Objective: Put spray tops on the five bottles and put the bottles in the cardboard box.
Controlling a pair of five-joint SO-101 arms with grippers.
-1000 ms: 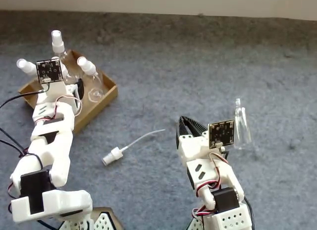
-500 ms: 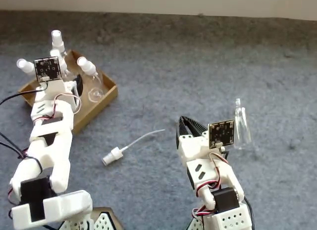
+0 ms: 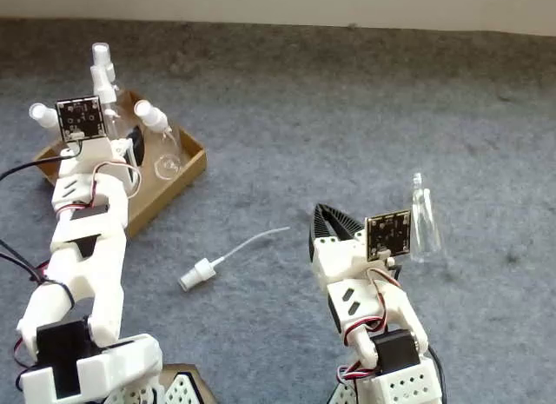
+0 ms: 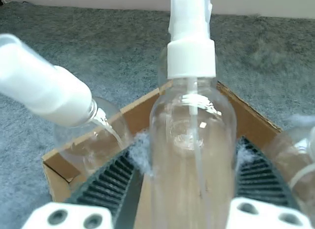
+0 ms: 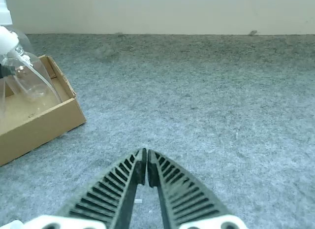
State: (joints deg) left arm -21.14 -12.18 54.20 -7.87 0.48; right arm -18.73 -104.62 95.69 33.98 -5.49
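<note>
- Grey carpet (image 3: 287,117) lies under both arms.
- The left gripper (image 4: 189,155) is clenched on a clear plastic bottle with a white spray top (image 4: 192,111). The bottle stands upright between the two black ribbed jaws, which press on its sides, and its spray top rises well past their tips.
- A shallow brown cardboard box (image 4: 54,170) sits directly beneath those jaws and the held bottle, its far corner just beyond the jaw tips.
- A second clear capped bottle (image 4: 74,120) leans inside the box just outside one jaw, with its white top tilted back toward the wrist.
- A third capped bottle (image 4: 295,150) is just outside the other jaw. It is blurred, so I cannot tell how it rests.
- The right gripper (image 5: 146,165) has its jaws pressed together with nothing between them. The tips point across bare carpet, and the cardboard box is well ahead and off to the left arm's side.
- A loose white spray top with a thin dip tube (image 3: 201,272) lies flat on the carpet. It is beside the right jaws on the left arm's side and apart from them, with the tube's free end pointing toward them.
- An uncapped clear plastic bottle (image 3: 423,217) lies on its side on the carpet near the right jaws, on the side away from the left arm.
</note>
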